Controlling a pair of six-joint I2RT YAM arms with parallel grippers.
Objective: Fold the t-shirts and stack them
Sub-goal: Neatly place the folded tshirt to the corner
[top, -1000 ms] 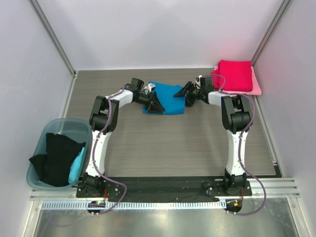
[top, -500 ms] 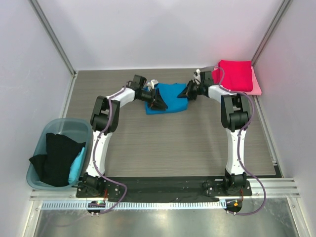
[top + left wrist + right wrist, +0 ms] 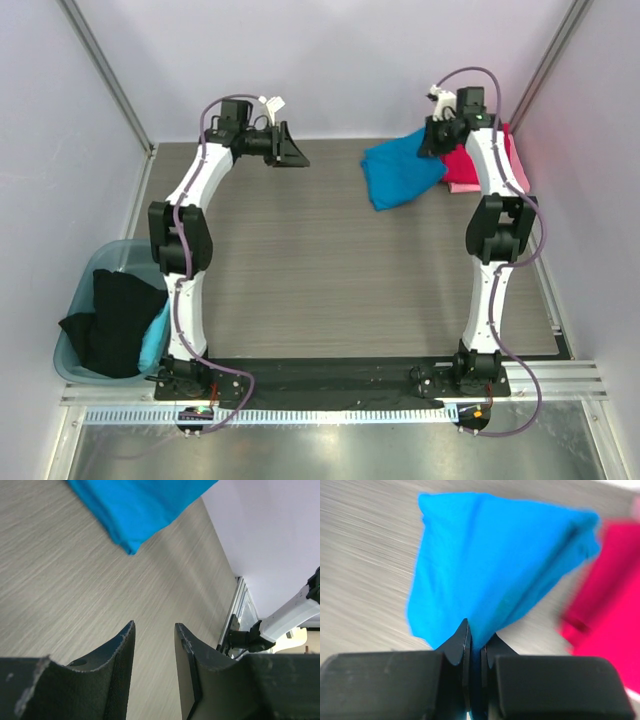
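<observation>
The bright blue t-shirt [image 3: 398, 172] hangs by one edge, and my right gripper [image 3: 434, 140] is shut on that edge at the far right of the table. The cloth spreads in a fan below the jaws, and its right part hangs near the crimson t-shirt [image 3: 466, 168]. In the right wrist view the blue t-shirt [image 3: 495, 565] fills the middle. My right gripper [image 3: 476, 636] pinches it, and the crimson t-shirt [image 3: 612, 600] lies to the right. My left gripper [image 3: 292, 154] is raised at the back, just left of the middle, open and holding nothing. In the left wrist view the left gripper [image 3: 154, 629] stands over bare table, and the blue t-shirt [image 3: 137, 502] lies beyond it.
A pale pink t-shirt [image 3: 521, 172] lies under the crimson one by the right wall. A teal tub [image 3: 88, 272] at the near left holds a black t-shirt [image 3: 112, 322], which drapes over its rim. Metal frame posts stand at the two back corners.
My right gripper shut on the blue t-shirt, then lifted it right and back toward the crimson one. My left gripper let go of the shirt and rose and moved back.
</observation>
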